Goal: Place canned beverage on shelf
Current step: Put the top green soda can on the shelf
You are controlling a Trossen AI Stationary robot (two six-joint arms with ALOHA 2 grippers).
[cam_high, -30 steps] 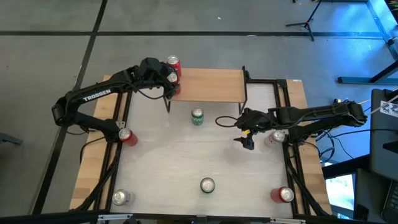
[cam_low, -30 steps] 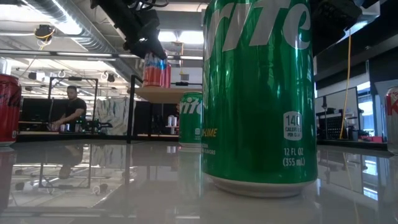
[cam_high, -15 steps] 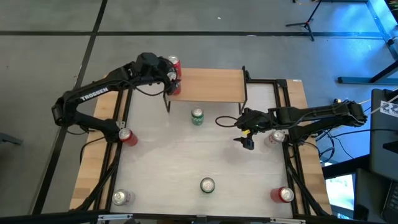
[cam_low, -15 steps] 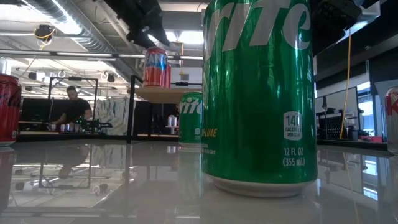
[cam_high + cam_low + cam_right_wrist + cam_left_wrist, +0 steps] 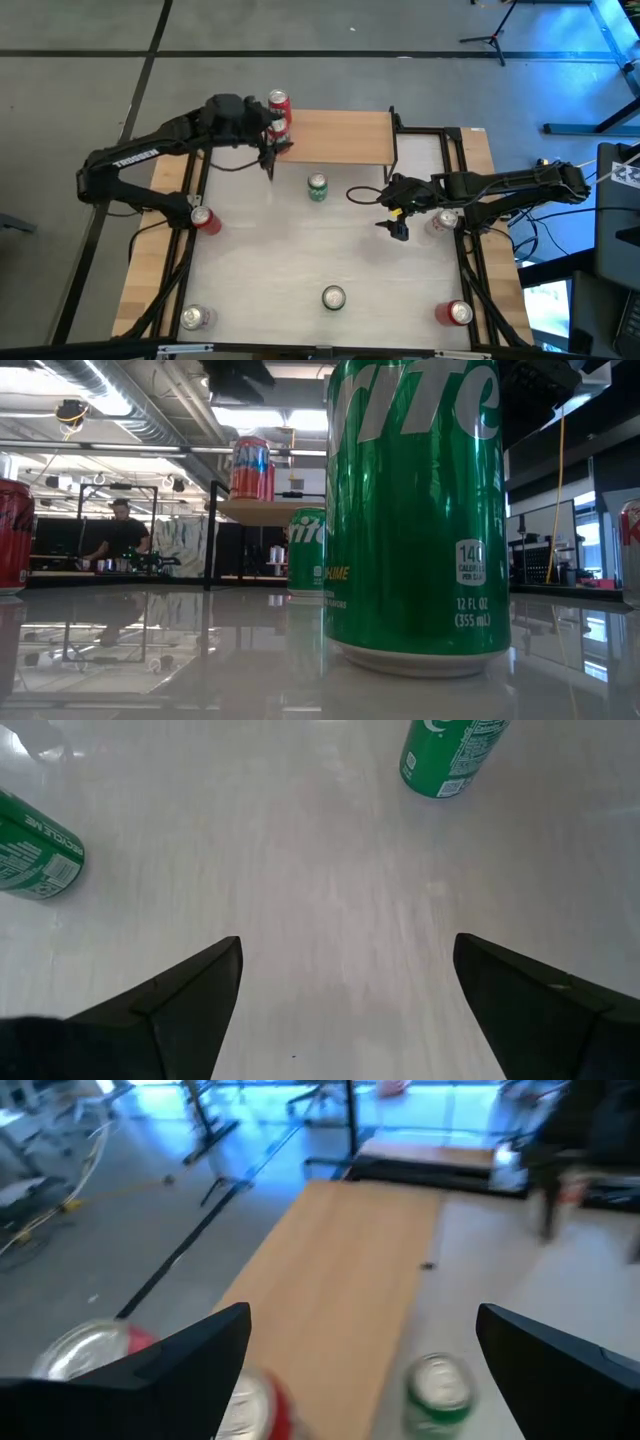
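Two red cans (image 5: 279, 102) (image 5: 282, 126) stand upright on the left end of the shelf (image 5: 340, 136), a light-wood board on thin black legs; the low view shows them too (image 5: 250, 468). My left gripper (image 5: 266, 130) (image 5: 360, 1320) hangs open just left of these cans, above the shelf's height, touching nothing. A green can (image 5: 317, 187) (image 5: 437, 1390) stands on the table in front of the shelf. My right gripper (image 5: 399, 228) (image 5: 348, 950) waits open above the table right of centre, with nothing between its fingers.
Other cans stand on the table: red (image 5: 204, 219) at the left, silver-topped (image 5: 195, 317) near left, green (image 5: 333, 297) (image 5: 415, 510) near centre, red (image 5: 458, 313) near right, one (image 5: 443, 222) under the right arm. A person (image 5: 118, 532) stands in the room behind.
My left gripper, open throughout, has risen beside the red cans on the shelf, up to the top edge of the low view. Both red cans stand where they were on the shelf.
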